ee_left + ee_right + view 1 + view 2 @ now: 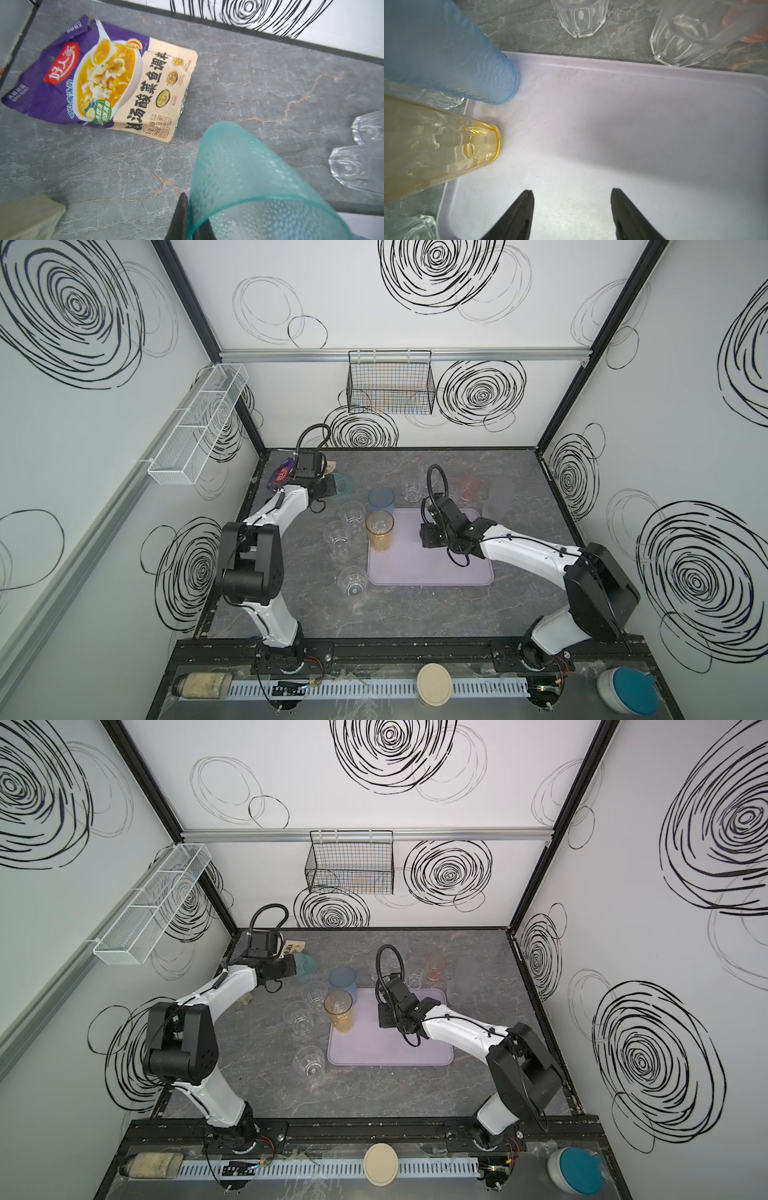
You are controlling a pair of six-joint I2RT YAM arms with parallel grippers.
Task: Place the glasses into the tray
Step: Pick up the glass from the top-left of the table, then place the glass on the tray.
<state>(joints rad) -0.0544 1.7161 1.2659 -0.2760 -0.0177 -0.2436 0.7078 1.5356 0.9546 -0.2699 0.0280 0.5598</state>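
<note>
The grey marbled table [415, 614] is taken up near its middle by the lavender tray [436, 572]. An amber tumbler [379, 533] is stood on the tray's left edge, and a blue tumbler [381, 499] is seen at its far left corner. Short clear tumblers [337, 536] are left on the table just beside the tray's left edge. Near the table's far left corner a teal tumbler [239, 166] is pinched at its rim, tilted, by the left gripper [192, 216], which is closed tight with one finger outside the wall and one inside. The right gripper [572, 190] is held over the tray, jaws apart, with nothing between them. The teal tumbler is judged light, stiff and slick. In a rim pinch it may be expected to swing, so a slow carry is advised.
</note>
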